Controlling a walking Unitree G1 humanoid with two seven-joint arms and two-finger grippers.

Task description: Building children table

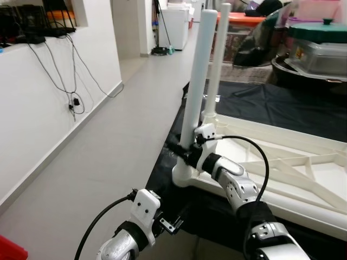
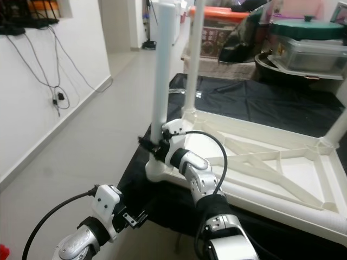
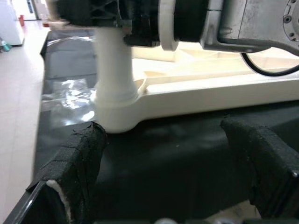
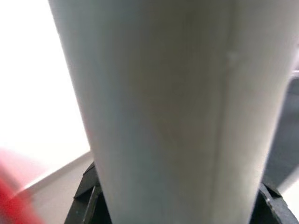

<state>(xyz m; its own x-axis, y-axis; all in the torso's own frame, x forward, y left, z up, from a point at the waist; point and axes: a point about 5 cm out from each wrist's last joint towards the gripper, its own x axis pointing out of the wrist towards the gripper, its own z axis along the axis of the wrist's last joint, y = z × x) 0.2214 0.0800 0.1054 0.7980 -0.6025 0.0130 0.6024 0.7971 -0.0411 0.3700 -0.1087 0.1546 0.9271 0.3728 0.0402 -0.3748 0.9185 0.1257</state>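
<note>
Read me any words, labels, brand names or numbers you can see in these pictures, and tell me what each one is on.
No text can be read.
The upside-down white table top, its near leg and the far leg show no marking.
The right gripper holding the near leg and the left gripper show no label.
The patterned orange-lidded box behind is too blurred to tell whether it bears words.
</note>
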